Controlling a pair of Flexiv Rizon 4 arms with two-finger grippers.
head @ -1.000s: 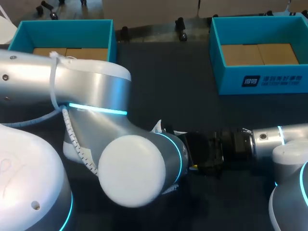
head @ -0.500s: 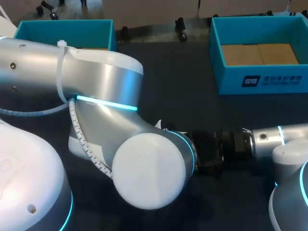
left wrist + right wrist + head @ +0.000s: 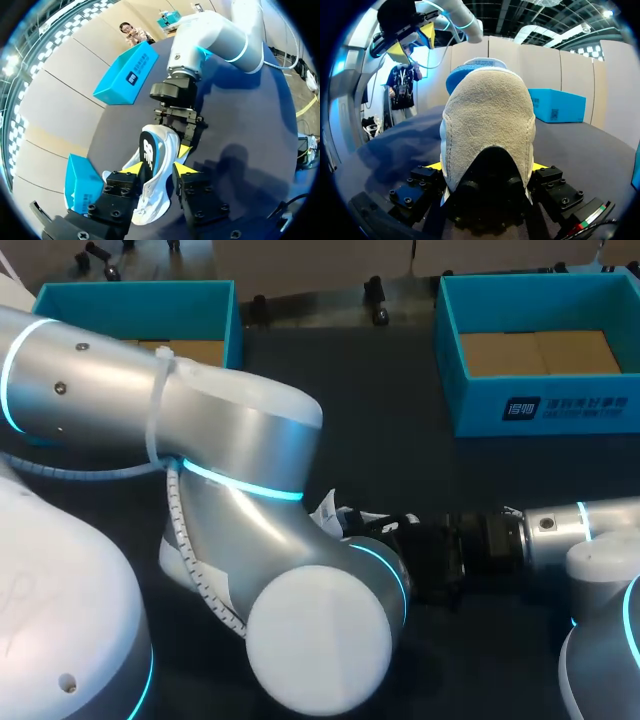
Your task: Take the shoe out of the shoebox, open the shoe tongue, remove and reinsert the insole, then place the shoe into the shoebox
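Pinching the white and blue sports shoe [image 3: 152, 155]: right claw [image 3: 487, 167], mid dark desk [image 3: 380, 440], well apart from the blue cardboard shoebox [image 3: 540, 410]. Left claw [image 3: 157, 171] round its other end; opening, not squeezing. Could slip loose if tugged sideways.

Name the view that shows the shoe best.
Left wrist view: the shoe shows most of its side, one end in the right pincer. Right wrist view: only one suede end. Head view: a sliver behind the left arm.
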